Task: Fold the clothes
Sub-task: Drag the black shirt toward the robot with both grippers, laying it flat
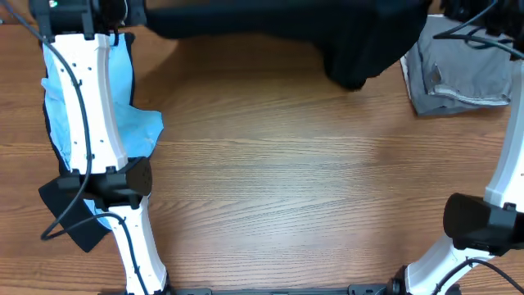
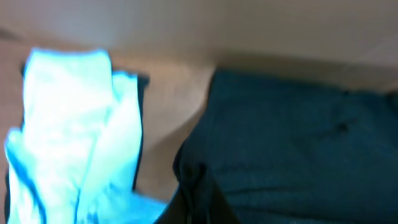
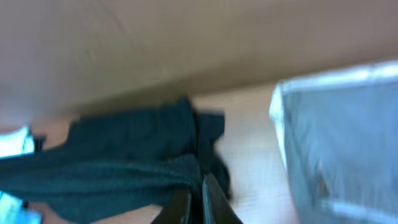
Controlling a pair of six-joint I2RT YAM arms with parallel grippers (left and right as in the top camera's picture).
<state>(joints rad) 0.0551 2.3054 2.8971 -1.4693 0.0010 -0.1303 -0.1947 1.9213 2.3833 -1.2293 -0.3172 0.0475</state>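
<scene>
Wood-grain table [image 1: 286, 188] fills your overhead view; at upper left, a blue cloth [image 1: 141, 124] lies crumpled under your left arm [image 1: 86, 106]; further up, the dark garment [image 1: 344, 37] stretches along the top of the frame between both arms; your left gripper [image 2: 193, 190] looks clenched on its gathered edge, though that wrist view is blurred; your right gripper [image 3: 200, 186] pinches the other end, fingers nearly together; a folded grey garment [image 1: 463, 78] sits at upper right.

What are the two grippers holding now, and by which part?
Both seem shut on the dark garment: the right gripper pinches an edge, the left gripper a bunched corner.
</scene>
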